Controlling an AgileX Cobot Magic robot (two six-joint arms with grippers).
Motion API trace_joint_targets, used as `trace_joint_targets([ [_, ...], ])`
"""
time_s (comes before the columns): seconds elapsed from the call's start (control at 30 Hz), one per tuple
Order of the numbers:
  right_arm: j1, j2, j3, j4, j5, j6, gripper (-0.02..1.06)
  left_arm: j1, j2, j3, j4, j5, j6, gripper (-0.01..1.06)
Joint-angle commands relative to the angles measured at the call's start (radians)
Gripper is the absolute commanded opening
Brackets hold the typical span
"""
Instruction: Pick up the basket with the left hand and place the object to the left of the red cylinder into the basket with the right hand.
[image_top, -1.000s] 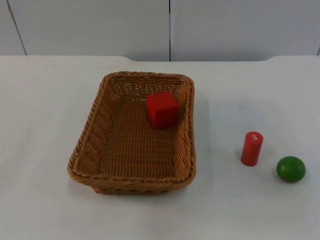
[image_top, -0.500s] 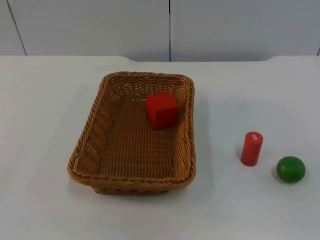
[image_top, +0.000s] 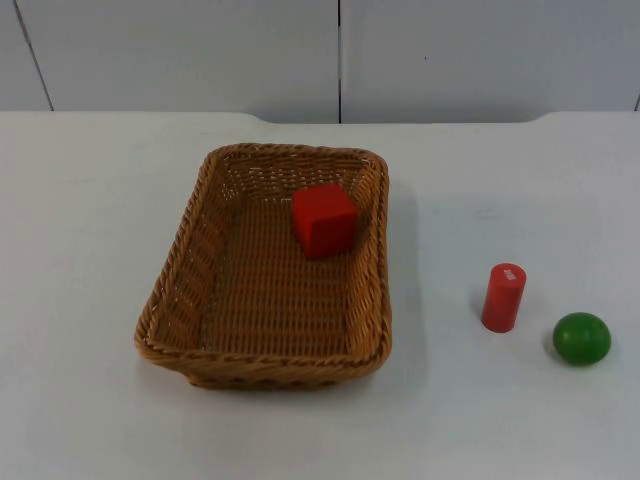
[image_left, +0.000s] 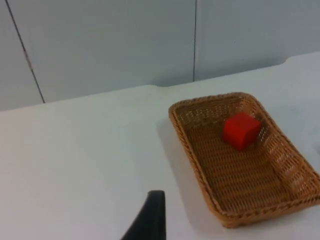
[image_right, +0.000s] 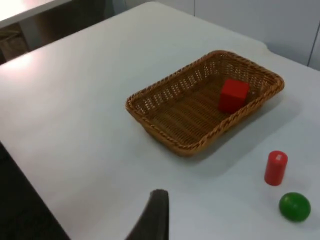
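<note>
the wicker basket (image_top: 268, 268) sits flat on the white tabletop (image_top: 80, 250), nobody holding it. it's a rectangle, long axis running from the near edge toward the grey partition wall (image_top: 200, 50), open side up, and seen from the top view it looks wider at the near end. the red cube (image_top: 324, 219) lies inside it, at the far end, tucked close to the right-hand wall, turned a bit so one corner faces forward.

off to the basket's right, well apart from it, the red cylinder (image_top: 503, 297) stands upright, and the green ball (image_top: 582, 338) rests just beside it, slightly nearer.

from the left tool (image_left: 149, 217) you look ahead and to the right at the basket (image_left: 243, 155) with the cube (image_left: 241, 130) in its far half; plain tabletop lies between the tool and the rim. one dark fingertip is all i get there, so can't tell if it's spread or closed.

same deal with the right tool (image_right: 152, 215): the basket (image_right: 205, 102) is well ahead of it, cube (image_right: 233, 95) inside, cylinder (image_right: 275, 168) and ball (image_right: 294, 206) off to its right side. can't tell its state either. both arms hang back from everything.
</note>
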Motion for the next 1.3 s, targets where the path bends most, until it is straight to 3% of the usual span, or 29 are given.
trace_joint_targets([
  [0.0,0.003,-0.062,0.020,0.008,0.035,0.000,0.82,0.002,-0.029,0.005,0.019,0.028,0.001,0.90],
  [0.17,0.003,-0.136,0.067,0.061,0.075,-0.079,0.82,0.002,-0.076,0.005,0.090,0.077,-0.009,0.90],
  [0.43,0.011,-0.136,0.131,0.079,0.088,-0.094,0.82,0.003,-0.076,0.060,0.104,0.136,-0.046,0.90],
  [0.67,0.011,-0.136,0.131,0.079,0.088,-0.094,0.82,0.004,-0.076,0.113,0.213,0.114,-0.196,0.90],
  [1.27,0.011,-0.136,0.131,0.081,0.086,-0.077,0.82,0.004,-0.076,0.113,0.221,0.114,-0.201,0.90],
])
